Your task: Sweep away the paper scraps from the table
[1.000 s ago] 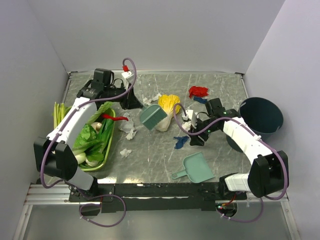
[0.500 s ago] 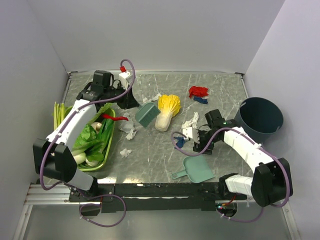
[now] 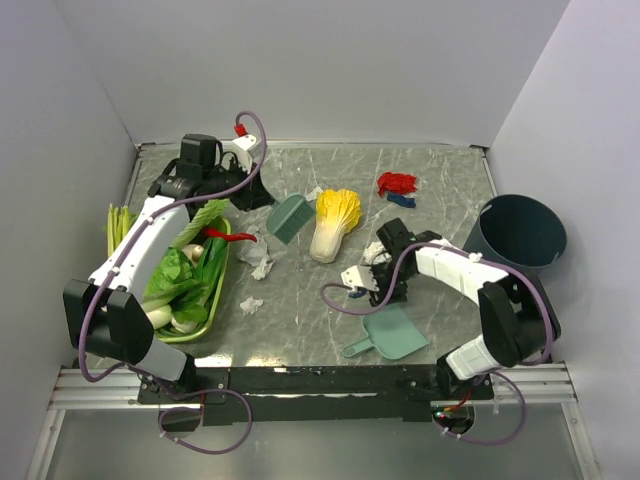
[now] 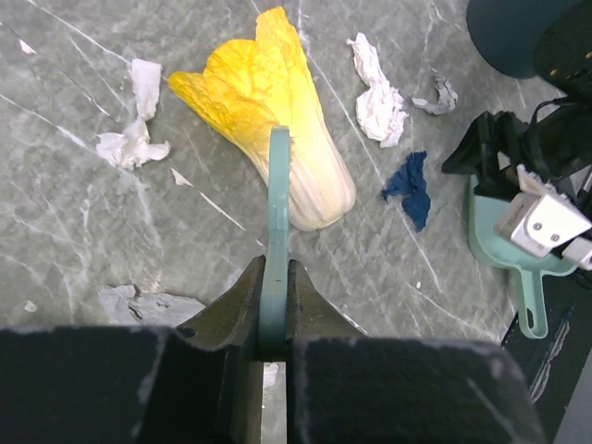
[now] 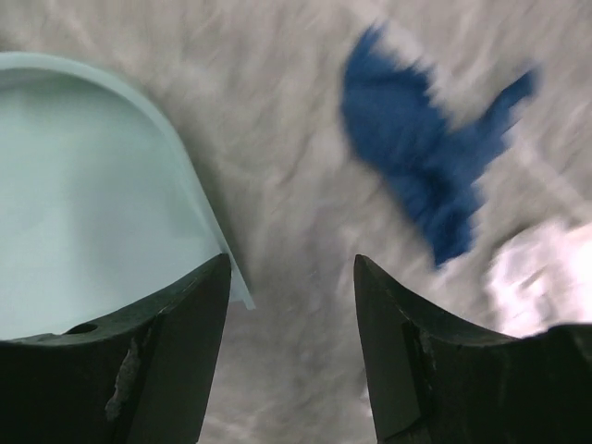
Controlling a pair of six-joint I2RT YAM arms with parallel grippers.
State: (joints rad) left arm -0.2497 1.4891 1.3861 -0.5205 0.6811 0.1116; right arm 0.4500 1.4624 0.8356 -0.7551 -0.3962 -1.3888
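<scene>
Left arm [image 3: 135, 245] and right arm [image 3: 447, 265]: white link covers, black joint housings, purple cables, black gripper fingers [image 5: 176, 361].

Even, bright overhead light; soft shadows; right wrist view motion-blurred; others sharp.

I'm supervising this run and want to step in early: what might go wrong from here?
1. The brush in the left gripper points at the napa cabbage; sweeping may shove it, not the paper scraps.
2. The open right gripper is at the dustpan corner; a poor grip may tip it.
</scene>
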